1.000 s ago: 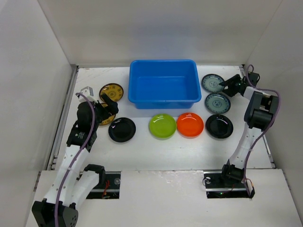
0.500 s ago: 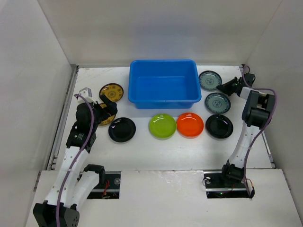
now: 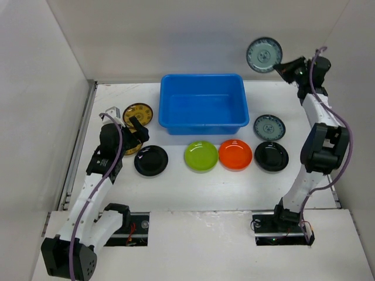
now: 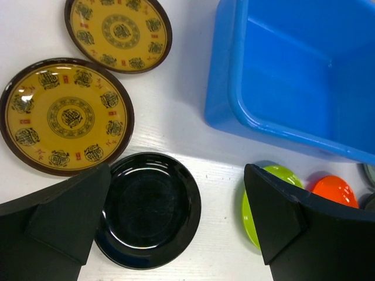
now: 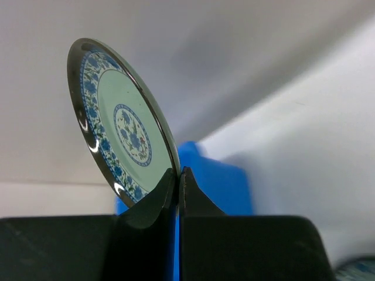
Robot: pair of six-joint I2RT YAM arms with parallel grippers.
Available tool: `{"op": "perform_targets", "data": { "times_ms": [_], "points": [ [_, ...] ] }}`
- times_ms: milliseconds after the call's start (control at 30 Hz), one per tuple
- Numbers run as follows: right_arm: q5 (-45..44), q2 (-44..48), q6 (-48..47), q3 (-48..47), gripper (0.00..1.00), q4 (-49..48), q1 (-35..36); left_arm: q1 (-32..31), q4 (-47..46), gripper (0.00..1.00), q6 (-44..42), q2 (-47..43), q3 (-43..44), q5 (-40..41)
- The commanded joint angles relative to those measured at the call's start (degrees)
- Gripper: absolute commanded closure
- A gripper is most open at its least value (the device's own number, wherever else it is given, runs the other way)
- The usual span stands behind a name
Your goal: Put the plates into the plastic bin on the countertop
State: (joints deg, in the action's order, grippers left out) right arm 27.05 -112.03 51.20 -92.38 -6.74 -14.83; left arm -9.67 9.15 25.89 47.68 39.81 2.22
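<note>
Holding a blue-grey plate (image 3: 263, 54) aloft, right claw (image 5: 177, 172) pinching its rim.
Left claw (image 4: 177, 170) gapes wide over a black plate (image 4: 149, 213).

Blue-grey plate (image 3: 263, 54) lifted high — right fingers (image 5: 171, 187).

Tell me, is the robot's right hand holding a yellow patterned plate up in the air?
No, the colour is wrong: the right hand holds a blue-patterned plate up in the air, as the right wrist view shows.
</note>
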Motion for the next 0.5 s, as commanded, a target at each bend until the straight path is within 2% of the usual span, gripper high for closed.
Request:
{"op": "perform_targets", "data": {
  "times_ms": [0, 133, 233, 467],
  "points": [
    [3.4, 2.5, -2.1, -6.7, 1.00, 1.7, 8.9, -0.7, -2.8, 0.00, -1.4, 1.4, 1.1, -1.2],
    [1.4, -0.5, -10.6, -11.2, 0.99, 12.3, 17.9, -0.8, -3.1, 0.00, -1.5, 2.9, 1.5, -3.3],
    [-3.7, -4.8, -16.1, -14.7, 1.00, 19.8, 23.5, -0.8, -3.1, 0.00, -1.6, 3.1, 1.7, -4.3],
    [-11.2, -13.6, -22.6, -22.2, 0.99, 28.9, 29.7, -0.7, -2.7, 0.00, -1.7, 1.5, 1.1, -4.8]
  ]
}}
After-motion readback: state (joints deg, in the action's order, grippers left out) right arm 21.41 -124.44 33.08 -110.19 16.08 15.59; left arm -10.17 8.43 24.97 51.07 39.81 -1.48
